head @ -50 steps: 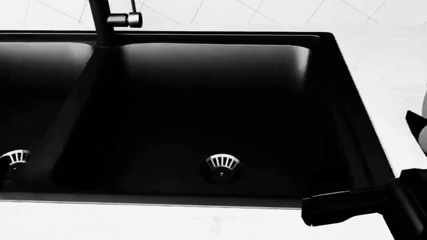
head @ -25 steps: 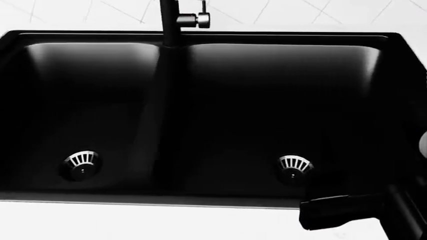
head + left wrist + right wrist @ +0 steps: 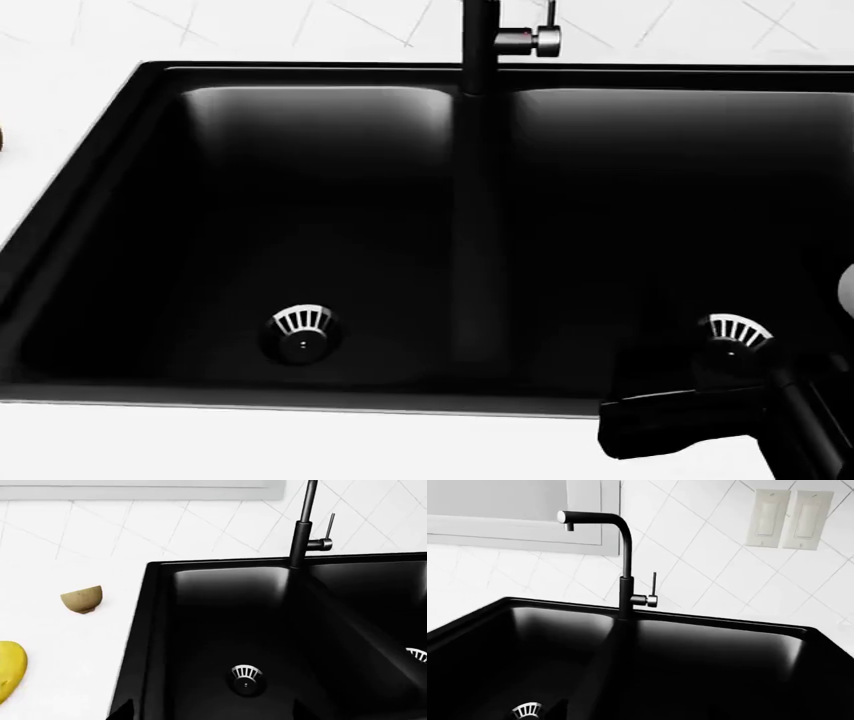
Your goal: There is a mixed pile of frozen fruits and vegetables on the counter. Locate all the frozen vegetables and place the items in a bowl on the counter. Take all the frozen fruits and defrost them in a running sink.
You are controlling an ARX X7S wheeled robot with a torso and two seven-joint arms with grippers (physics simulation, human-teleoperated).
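The black double-basin sink fills the head view, with its faucet at the back and no water running. In the left wrist view a halved kiwi and the end of a yellow banana lie on the white counter beside the sink. My left gripper is open and empty over the sink's near edge. My right gripper is dark against the basin; one fingertip stands well to the side, so the jaws look open. The artichoke and the bowl are out of view.
Each basin has a round metal drain. My right arm reaches over the counter's front edge. The tiled wall behind the faucet has two light switches and a window sill.
The head view has swung left: the sink and faucet have slid right in the picture and the left basin with its drain has come into view. My right arm keeps its place in the view.
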